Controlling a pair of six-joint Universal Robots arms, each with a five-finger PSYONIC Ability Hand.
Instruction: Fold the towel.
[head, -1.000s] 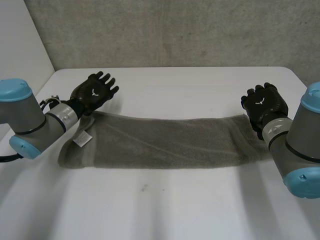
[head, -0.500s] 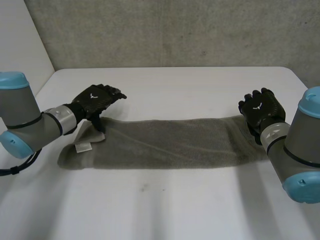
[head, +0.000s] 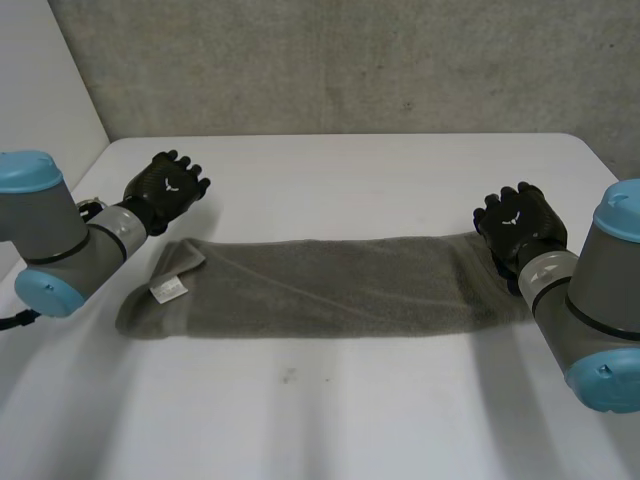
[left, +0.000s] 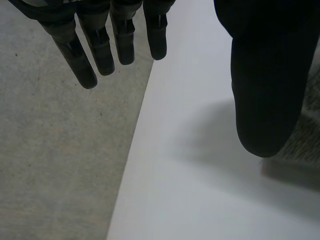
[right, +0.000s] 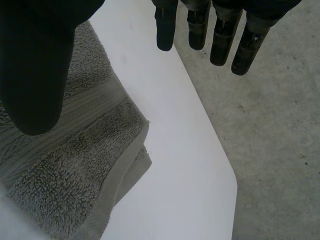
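The left hand hovers just beyond the far-left corner of the towel, fingers straight and holding nothing. The towel lies flat on the desk, its long axis running left to right. The right hand is at the far-right corner, fingers straight and empty too. Each hand is nearest its own far corner, and the cloth lies on the near side of both.

long grey towel on white table
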